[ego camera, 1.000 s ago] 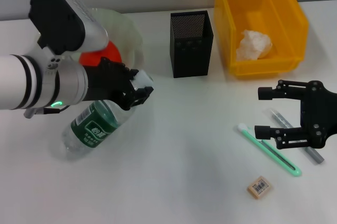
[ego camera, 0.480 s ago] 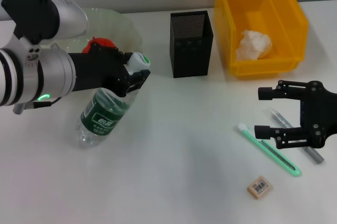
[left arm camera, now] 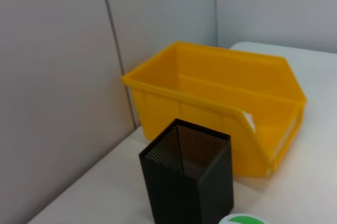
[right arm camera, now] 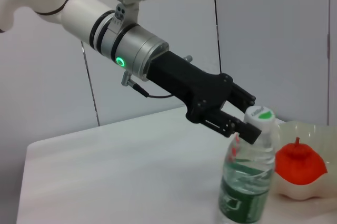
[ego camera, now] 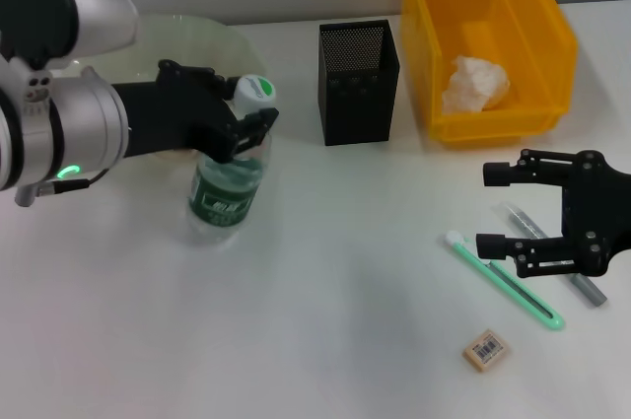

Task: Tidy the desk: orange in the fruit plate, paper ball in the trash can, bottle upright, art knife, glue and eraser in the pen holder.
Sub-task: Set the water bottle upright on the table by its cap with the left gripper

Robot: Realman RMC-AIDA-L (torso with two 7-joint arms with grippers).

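Toward the table's left edge, the bottle [ego camera: 229, 182] is gripped just under its cap by the closed left gripper [ego camera: 246, 123] and stands nearly upright, just in front of the fruit plate [ego camera: 212, 39], where the orange [right arm camera: 299, 162] is seen. At the rear edge the pen holder [ego camera: 359, 82] stands beside the trash can [ego camera: 532, 39], which contains the paper ball [ego camera: 475, 83]. Near the right edge, the right gripper [ego camera: 505, 208] is held wide open, grasping nothing, above the green art knife [ego camera: 503, 280]; the eraser [ego camera: 485, 349] lies near the front edge.
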